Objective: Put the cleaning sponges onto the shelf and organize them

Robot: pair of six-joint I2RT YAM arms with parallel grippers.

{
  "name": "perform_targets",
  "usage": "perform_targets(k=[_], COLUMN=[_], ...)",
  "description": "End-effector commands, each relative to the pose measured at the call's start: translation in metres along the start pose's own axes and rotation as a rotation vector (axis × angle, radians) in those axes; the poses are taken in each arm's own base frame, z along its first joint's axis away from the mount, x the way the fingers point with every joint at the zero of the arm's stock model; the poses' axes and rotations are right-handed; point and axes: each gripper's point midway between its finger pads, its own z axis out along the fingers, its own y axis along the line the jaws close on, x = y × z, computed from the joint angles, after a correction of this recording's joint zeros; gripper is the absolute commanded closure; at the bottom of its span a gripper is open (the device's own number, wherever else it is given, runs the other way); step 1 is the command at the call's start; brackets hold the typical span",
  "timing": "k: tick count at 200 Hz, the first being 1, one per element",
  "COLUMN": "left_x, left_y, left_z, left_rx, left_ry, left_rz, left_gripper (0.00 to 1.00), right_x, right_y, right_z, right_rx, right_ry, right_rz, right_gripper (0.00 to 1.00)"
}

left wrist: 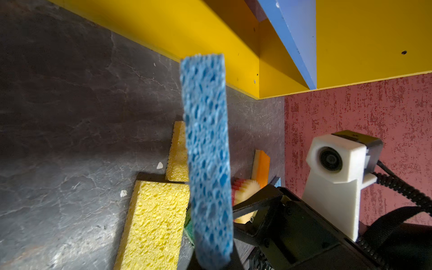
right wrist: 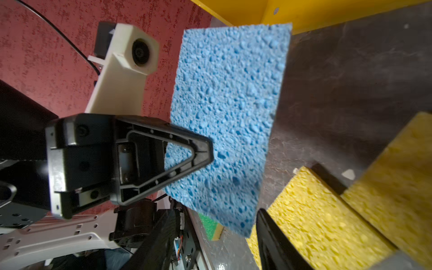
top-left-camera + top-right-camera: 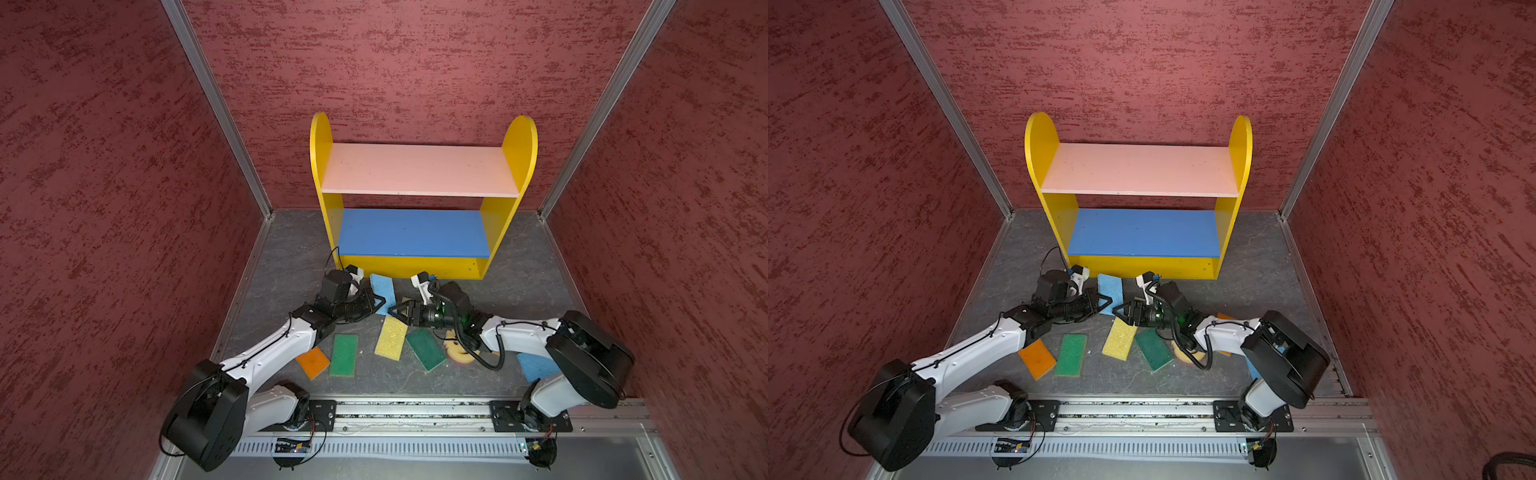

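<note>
The shelf (image 3: 415, 170) is bare, so no sponge is put away yet. The left gripper (image 3: 380, 301) pinches a blue sponge (image 3: 382, 288) just in front of the shelf. The right gripper (image 3: 397, 310) is open beside it. The other sponges (image 3: 344, 355) lie on the floor.

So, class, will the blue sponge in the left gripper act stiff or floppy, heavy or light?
Probably fairly stiff: the blue sponge stands out straight from the left gripper. Likely light: its foam is full of pores.

Red textured walls (image 3: 104, 166), grey marbled floor (image 3: 523, 286)
</note>
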Motion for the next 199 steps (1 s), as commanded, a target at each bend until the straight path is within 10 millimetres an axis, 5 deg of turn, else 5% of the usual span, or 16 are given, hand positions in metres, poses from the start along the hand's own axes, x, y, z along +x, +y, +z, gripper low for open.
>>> perform_targets(k=[1,75,113,124,176,199], left_x=[-0.006,-0.012,-0.008,-0.008,-0.026,-0.038], left_y=[-0.013,-0.011,0.003,0.007,0.019,0.031], left_z=[-0.007,-0.019,-0.016,-0.016,-0.046,-0.076], left_rx=[0.059,0.067,0.032,0.021,-0.044,-0.151], left_ry=[-0.031,-0.070,-0.059,-0.060,-0.147,-0.246], left_rz=[0.011,-0.003,-0.020,-0.021,-0.016,-0.005], left_gripper=[1.00,1.00,1.00,1.00,0.30,0.20], right_x=[-0.003,0.000,-0.002,-0.002,-0.002,-0.007], right_y=[0.022,0.021,0.026,0.025,0.001,-0.016], right_z=[0.007,0.018,0.019,0.021,0.036,0.044], right_rx=[-0.122,-0.201,-0.227,-0.217,-0.050,0.042], right_ry=[-0.009,-0.022,-0.028,-0.029,-0.045,-0.069], right_rz=[0.042,0.119,0.128,0.129,0.104,0.091], right_gripper=[0.44,0.53,0.95,1.00,1.00,1.00])
